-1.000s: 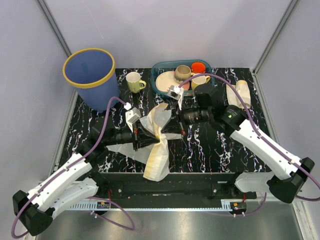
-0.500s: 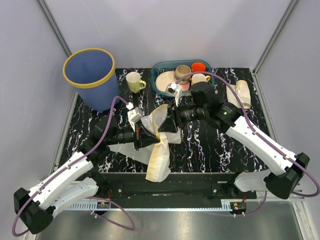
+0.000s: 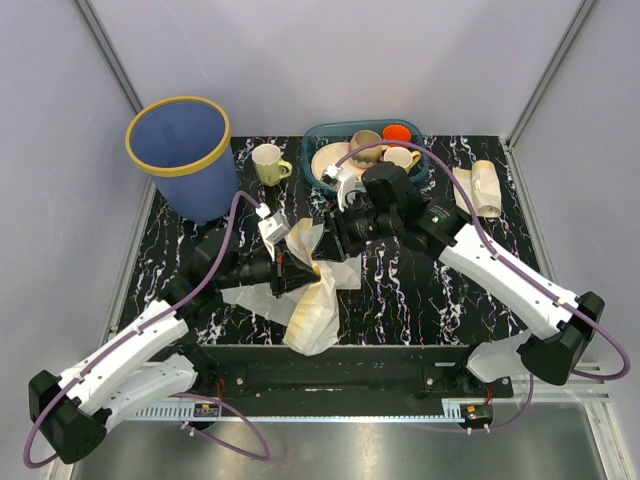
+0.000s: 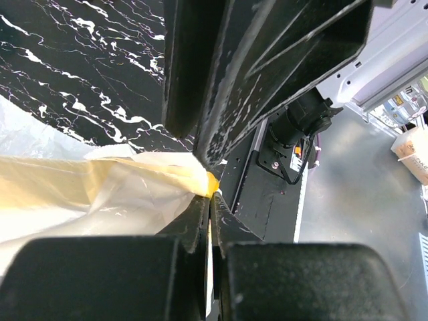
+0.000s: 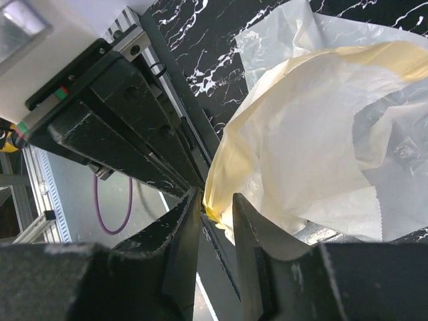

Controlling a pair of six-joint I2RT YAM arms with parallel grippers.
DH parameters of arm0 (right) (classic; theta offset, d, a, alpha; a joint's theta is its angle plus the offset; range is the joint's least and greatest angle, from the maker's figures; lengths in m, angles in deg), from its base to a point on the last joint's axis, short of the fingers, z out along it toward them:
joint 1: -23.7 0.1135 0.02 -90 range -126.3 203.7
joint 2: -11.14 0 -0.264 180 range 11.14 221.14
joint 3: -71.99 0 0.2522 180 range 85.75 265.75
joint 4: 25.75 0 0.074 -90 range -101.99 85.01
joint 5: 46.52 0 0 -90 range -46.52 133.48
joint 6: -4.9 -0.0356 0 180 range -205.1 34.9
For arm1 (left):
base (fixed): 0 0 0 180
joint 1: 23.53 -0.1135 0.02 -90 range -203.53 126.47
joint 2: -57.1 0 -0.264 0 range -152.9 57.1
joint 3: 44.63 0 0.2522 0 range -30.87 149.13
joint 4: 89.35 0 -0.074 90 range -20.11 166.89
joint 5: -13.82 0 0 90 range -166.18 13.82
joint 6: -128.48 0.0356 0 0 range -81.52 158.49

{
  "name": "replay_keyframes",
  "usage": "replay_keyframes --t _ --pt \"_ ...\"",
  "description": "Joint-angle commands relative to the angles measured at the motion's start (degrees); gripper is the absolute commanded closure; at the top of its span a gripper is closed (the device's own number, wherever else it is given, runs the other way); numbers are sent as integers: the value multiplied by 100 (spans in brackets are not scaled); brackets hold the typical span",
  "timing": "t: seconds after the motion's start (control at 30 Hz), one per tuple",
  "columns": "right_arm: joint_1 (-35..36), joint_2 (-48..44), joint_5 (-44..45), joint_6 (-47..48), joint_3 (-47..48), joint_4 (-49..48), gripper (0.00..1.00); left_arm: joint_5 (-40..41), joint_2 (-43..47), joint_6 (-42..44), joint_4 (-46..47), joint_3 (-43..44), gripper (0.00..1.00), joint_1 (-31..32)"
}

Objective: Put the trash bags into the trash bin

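**Both hands meet on the big bag at mid-counter**

Since a second ago the right arm has swung left and toward the back. The right hand (image 3: 328,245) now sits closer to the left hand (image 3: 291,272), the two nearly tip to tip. The left hand has edged right as well. The big bag (image 3: 312,305) looks more bunched than before, with its upper flap drawn in and its lower end drooping over the near edge of the counter (image 3: 420,290).

The left hand is closed tight, pinching the bag's yellowish edge. The right hand is only partly open. Its fingers (image 5: 179,247) stand a narrow gap apart, and that same edge lies in the gap, just beside the left hand's tips. Whether they press it I cannot tell. The rest of the bag spreads from both hands toward the near edge. The bin (image 3: 190,185) stands upright at the back left corner, well apart from the bag. A small bundle of bags (image 3: 485,188) lies near the back right edge.
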Motion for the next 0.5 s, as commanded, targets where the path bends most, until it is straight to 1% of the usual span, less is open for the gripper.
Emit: replay_keyframes --t 0.0,0.2,0.33,0.47 --pt "114 61 83 97 248 39 66 134 -7 110 135 255 100 59" --pt "149 131 66 229 257 48 75 99 2 163 117 282 100 77" --pt "193 184 56 299 283 74 78 107 2 163 126 282 100 86" --pt "228 227 92 361 274 100 79 99 20 163 135 273 100 103"
